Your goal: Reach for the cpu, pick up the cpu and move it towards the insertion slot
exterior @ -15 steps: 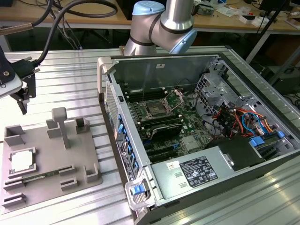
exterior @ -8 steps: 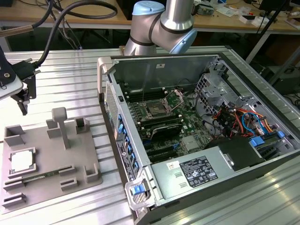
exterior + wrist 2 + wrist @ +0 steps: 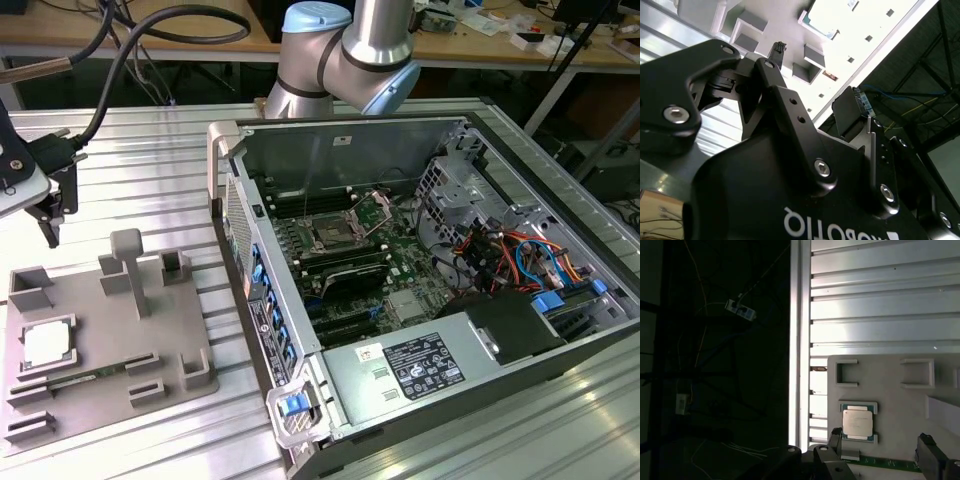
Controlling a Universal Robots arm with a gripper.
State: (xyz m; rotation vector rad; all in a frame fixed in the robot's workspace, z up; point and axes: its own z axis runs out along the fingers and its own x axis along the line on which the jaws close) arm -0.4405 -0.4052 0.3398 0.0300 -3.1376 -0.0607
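The cpu (image 3: 45,345) lies flat in a recess of the grey plastic fixture (image 3: 120,330) at the exterior view's left. Its silvery top and green rim also show in the first wrist view (image 3: 857,422). My gripper (image 3: 58,215) hangs above and behind the fixture, apart from the cpu. In the first wrist view the gripper (image 3: 880,436) is open, its two black fingertips (image 3: 836,434) wide apart and empty, one of them close beside the cpu. The insertion slot (image 3: 330,235) sits on the green motherboard inside the open computer case, with its metal bracket raised.
The open computer case (image 3: 440,330) fills the exterior view's right, with cables and a drive cage inside. The fixture carries an upright post (image 3: 130,265) and a green memory stick (image 3: 85,375). The ribbed metal table's edge (image 3: 800,365) runs close beside the fixture.
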